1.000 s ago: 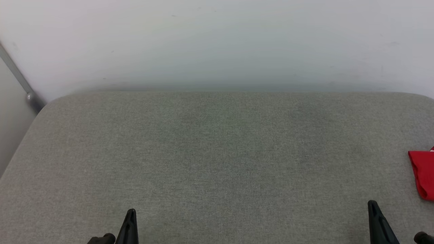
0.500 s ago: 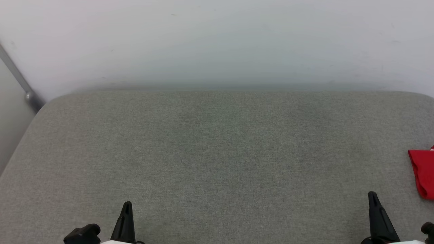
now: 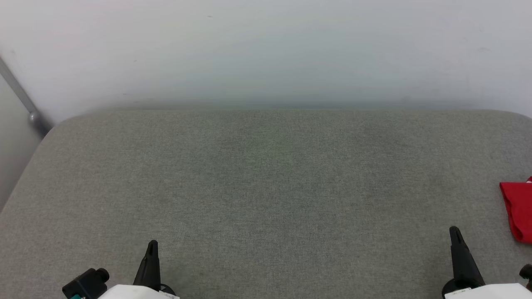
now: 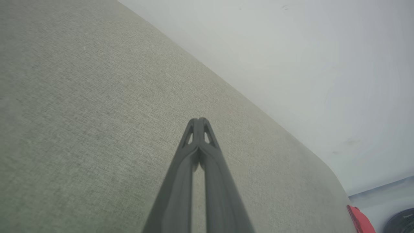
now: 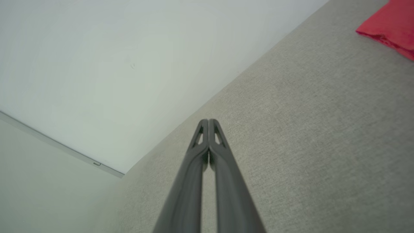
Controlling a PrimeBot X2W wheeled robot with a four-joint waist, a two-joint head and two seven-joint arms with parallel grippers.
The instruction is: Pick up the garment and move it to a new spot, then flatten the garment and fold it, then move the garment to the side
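Item: left gripper (image 3: 152,246), two long dark fingers on a pale forearm casing, at the lower left of the head view. It points away from the robot over the grey woven-fabric padded surface (image 3: 266,187). In the left wrist view the left gripper (image 4: 198,120) has its jaws pressed together at the tips and holds nothing. Item: right gripper (image 3: 454,231), the same build, at the lower right, pointing the same way and roughly level with the left one. In the right wrist view the right gripper (image 5: 208,121) also has its jaws together and empty. Both hang above bare fabric, well apart from each other. Item: red jersey garment (image 3: 517,209), lying on the padded surface at the right edge of the head view and cut off by the frame. It is beyond the right gripper, to its right, and not touching it. The visible part is plain red cloth with a folded, rounded lower corner; lettering cannot be made out. The garment (image 5: 388,26) sits in the upper right corner of the right wrist view, and shows as a red sliver (image 4: 357,218) in the left wrist view. Backdrop: plain white wall (image 3: 266,50).
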